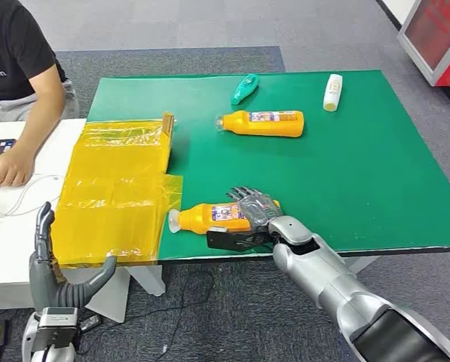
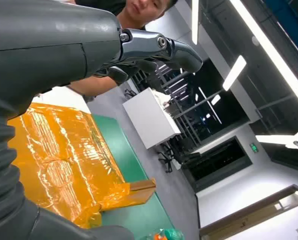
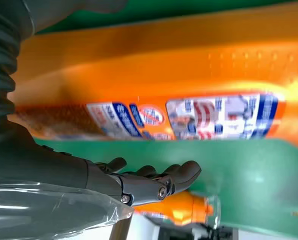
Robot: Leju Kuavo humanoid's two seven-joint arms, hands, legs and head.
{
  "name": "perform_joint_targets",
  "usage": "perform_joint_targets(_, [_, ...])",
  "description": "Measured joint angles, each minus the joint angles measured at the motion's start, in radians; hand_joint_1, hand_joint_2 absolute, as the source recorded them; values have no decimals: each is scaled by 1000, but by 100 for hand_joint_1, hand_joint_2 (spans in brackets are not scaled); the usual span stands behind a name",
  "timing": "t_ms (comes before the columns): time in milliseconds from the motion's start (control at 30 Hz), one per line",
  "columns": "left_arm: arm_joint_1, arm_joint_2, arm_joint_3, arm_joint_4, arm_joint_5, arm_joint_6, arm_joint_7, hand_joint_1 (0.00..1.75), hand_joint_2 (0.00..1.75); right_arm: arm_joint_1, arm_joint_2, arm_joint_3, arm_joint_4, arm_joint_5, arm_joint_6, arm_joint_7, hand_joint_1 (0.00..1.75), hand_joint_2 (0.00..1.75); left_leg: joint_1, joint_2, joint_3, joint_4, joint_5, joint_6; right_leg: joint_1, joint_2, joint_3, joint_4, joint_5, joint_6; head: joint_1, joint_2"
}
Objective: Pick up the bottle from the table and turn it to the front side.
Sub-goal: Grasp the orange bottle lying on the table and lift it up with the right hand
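Flanking the near bottle (image 1: 214, 216): yellow plastic sheet (image 1: 117, 192) beside, second orange bottle (image 1: 263, 123) beyond.

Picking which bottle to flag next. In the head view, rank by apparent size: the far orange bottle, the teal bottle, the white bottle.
1. far orange bottle, clearly largest.
2. teal bottle.
3. white bottle.
The teal and white look close in size; teal seems slightly longer, but I would not rank them firmly.
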Motion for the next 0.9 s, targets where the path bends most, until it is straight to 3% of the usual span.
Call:
perform_joint_targets(500, [13,0,7,1,-46,57,5,0,175,-77,33,22,101,35,149,136,1,175,0,0,0,0,0,0,0,0,0,0,0,0,0,0])
perform_joint_targets(533, [20,0,8,0,-50,61,5,0,175,-79,33,25,103,37,149,141,36,175,0,0,0,0,0,0,0,0,0,0,0,0,0,0])
perform_joint_targets(633, [31,0,9,0,-60,68,7,0,175,-81,35,32,108,42,146,158,166,175,0,0,0,0,0,0,0,0,0,0,0,0,0,0])
perform_joint_targets(667, [31,0,10,1,-64,70,9,0,175,-81,35,33,109,43,145,162,175,175,0,0,0,0,0,0,0,0,0,0,0,0,0,0])
perform_joint_targets(900, [29,0,10,1,-74,87,14,0,175,-74,38,38,114,22,96,141,175,175,0,0,0,0,1,0,0,0,0,0,0,0,0,0])
